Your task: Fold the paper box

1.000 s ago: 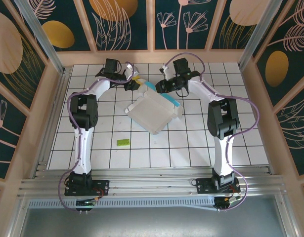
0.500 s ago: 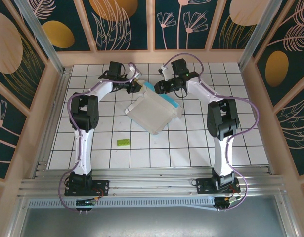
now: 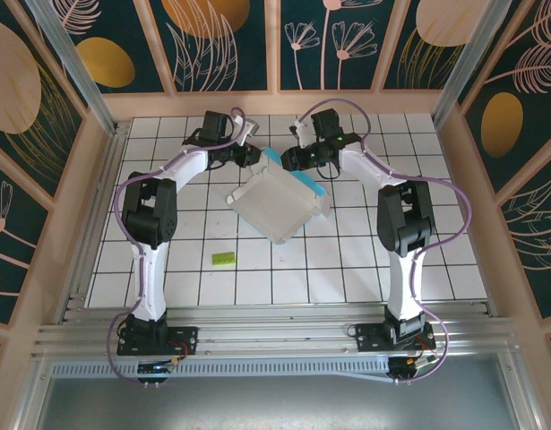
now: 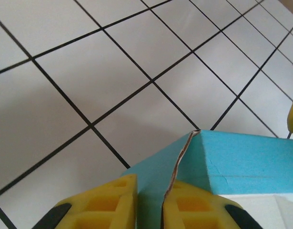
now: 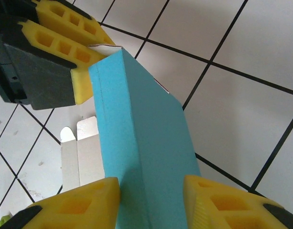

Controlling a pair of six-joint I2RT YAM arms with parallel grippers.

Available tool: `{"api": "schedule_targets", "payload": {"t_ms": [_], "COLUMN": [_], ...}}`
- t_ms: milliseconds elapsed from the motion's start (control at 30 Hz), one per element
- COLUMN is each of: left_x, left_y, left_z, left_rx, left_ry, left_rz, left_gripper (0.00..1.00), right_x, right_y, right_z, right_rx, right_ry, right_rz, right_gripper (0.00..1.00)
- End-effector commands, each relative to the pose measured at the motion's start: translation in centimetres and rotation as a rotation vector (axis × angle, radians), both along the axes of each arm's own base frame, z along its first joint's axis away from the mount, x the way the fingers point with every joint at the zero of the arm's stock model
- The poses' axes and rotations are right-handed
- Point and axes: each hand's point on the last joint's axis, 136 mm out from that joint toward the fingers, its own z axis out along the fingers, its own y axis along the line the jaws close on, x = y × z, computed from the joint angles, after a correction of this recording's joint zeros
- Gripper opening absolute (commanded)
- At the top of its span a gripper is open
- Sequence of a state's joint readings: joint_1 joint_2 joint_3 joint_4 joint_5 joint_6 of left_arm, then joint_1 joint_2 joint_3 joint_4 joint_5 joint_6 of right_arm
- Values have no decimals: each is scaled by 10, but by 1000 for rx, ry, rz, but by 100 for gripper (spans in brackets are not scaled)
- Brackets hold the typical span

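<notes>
Wall-folding on table (image 3: 436, 260): paper box (image 3: 277, 208) lies centre, raised corner at twelve o'clock.
Left gripper (image 4: 150, 187) is closing on the blue corner; right gripper (image 5: 151, 185) straddles the wall half-open, grip unclear. Next, likely: press wall inward.

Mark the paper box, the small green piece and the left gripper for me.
paper box (image 3: 277, 206), top external view, middle of its whitish face.
green piece (image 3: 224, 258), top external view, its centre.
left gripper (image 4: 150, 200), left wrist view, between its yellow fingertips.
</notes>
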State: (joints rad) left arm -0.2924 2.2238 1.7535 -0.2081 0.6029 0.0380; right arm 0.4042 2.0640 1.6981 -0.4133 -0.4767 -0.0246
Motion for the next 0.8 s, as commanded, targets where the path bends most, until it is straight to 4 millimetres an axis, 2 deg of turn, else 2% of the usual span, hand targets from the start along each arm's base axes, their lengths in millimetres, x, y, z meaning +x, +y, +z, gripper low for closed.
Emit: {"api": "schedule_targets", "payload": {"t_ms": [0, 133, 200, 233, 400, 600, 767], "left_x": [-6, -11, -19, -18, -16, -20, -3], "left_y": [-16, -27, -32, -28, 6, 12, 17], "left_z": [17, 29, 30, 24, -9, -45, -55], "left_rx": [-110, -191, -171, -121, 171, 324, 346], "left_ry": [115, 175, 141, 128, 22, 29, 38], "left_rz": [85, 83, 43, 57, 62, -117, -88], "left_gripper": [20, 23, 44, 47, 48, 51, 48], "right_x": [-7, -8, -8, -9, -11, -11, -9], "right_y": [-1, 0, -1, -1, -2, -2, -1], "right_z": [-14, -19, -21, -22, -23, -24, -22], "right_rx": [-38, -52, -57, -58, -62, -67, -61], "right_ry": [21, 14, 18, 22, 26, 28, 27], "right_rz": [-26, -34, -37, -37, -36, -35, -34], "right_gripper": [40, 40, 43, 44, 43, 43, 43]}}
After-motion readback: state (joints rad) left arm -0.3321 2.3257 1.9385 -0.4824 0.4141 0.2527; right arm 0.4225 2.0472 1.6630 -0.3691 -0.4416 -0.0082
